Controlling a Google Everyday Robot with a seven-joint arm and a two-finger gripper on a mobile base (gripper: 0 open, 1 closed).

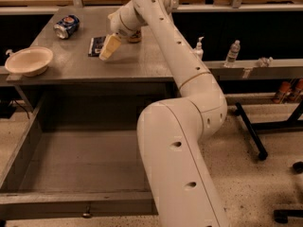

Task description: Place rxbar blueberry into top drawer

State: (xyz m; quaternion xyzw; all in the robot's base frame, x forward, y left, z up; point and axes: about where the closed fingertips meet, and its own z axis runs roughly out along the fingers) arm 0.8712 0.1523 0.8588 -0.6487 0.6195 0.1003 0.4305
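Note:
The rxbar blueberry, a small flat dark bar with white marks, lies on the grey desk top left of centre. My gripper hangs just right of the bar, low over the desk, its cream fingers pointing down and left. The top drawer is pulled out wide below the desk, its grey inside bare, with the front panel and small knob at the bottom of the view.
A blue can lies at the desk's back left. An orange-brown can stands behind my wrist. A cream bowl sits at the desk's left edge. Bottles stand on a ledge to the right.

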